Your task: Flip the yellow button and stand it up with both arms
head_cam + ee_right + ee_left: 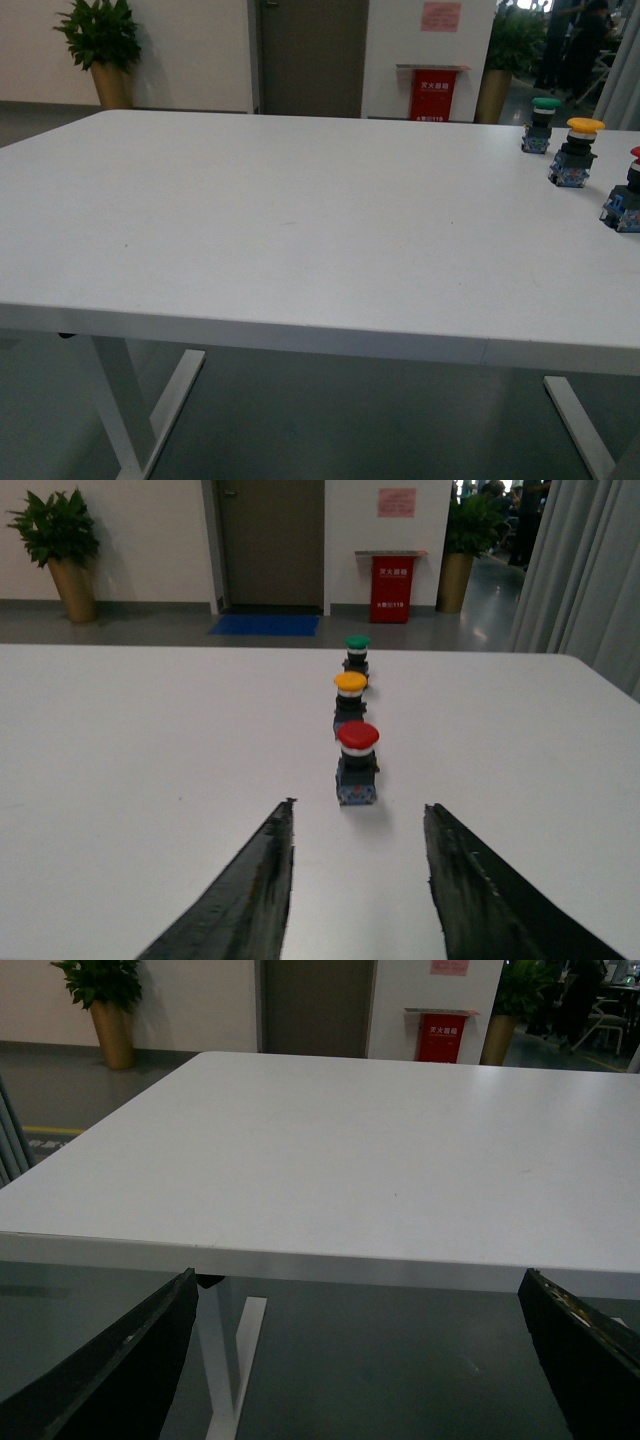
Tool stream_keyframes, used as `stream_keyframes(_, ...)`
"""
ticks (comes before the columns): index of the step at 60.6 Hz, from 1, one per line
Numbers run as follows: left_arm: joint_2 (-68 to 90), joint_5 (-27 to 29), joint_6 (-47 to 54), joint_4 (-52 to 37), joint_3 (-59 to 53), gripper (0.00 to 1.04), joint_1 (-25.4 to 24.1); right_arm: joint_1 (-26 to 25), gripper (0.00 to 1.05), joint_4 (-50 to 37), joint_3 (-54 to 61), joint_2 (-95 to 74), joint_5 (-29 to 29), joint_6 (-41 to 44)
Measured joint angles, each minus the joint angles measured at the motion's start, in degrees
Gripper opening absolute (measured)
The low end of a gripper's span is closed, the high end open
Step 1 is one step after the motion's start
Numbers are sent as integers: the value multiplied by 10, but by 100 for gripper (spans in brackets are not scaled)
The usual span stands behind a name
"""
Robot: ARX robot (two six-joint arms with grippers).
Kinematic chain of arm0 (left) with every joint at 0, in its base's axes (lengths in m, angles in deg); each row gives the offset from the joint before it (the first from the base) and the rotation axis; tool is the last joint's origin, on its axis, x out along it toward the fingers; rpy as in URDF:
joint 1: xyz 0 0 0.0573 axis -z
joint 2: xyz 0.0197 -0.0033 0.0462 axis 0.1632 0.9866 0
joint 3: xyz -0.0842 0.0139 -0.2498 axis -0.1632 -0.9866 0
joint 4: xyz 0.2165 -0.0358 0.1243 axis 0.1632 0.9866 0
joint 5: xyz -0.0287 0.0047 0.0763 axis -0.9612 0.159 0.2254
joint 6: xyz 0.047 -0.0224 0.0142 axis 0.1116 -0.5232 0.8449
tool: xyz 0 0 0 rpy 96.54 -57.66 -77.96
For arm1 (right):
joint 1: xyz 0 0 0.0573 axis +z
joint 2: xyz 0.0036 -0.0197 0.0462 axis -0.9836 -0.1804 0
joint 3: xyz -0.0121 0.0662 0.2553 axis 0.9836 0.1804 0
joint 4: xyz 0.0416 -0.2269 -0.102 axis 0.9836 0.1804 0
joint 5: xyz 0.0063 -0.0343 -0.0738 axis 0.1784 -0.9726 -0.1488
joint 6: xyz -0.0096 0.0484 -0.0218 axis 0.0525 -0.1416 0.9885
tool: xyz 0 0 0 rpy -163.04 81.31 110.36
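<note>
The yellow button (575, 152) stands upright with its cap on top, on the white table (300, 220) near the right edge, between a green-capped button (540, 125) and a red-capped button (624, 195). In the right wrist view the yellow button (350, 702) is the middle one of a row, behind the red-capped button (357, 763) and before the green-capped one (357, 653). My right gripper (358, 818) is open, above the table a short way before the red-capped button, holding nothing. My left gripper (360, 1285) is open off the table's near edge, empty. Neither arm shows in the front view.
The table's near edge (300, 1260) runs across the left wrist view with floor below it. A potted plant (100, 50), a door and a red box (433, 95) stand beyond the far side. A grey curtain (590, 570) hangs to the right of the table.
</note>
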Motion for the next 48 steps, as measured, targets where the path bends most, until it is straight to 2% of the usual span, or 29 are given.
stream_keyframes(5,0,0,0,0,0,99,0,36,21,-6,33,16,-54,2)
stream_keyframes(12,0,0,0,0,0,99,0,57,3,-14,68,41,-54,6)
stream_keyframes(48,0,0,0,0,0,99,0,58,3,-9,155,139,-57,5)
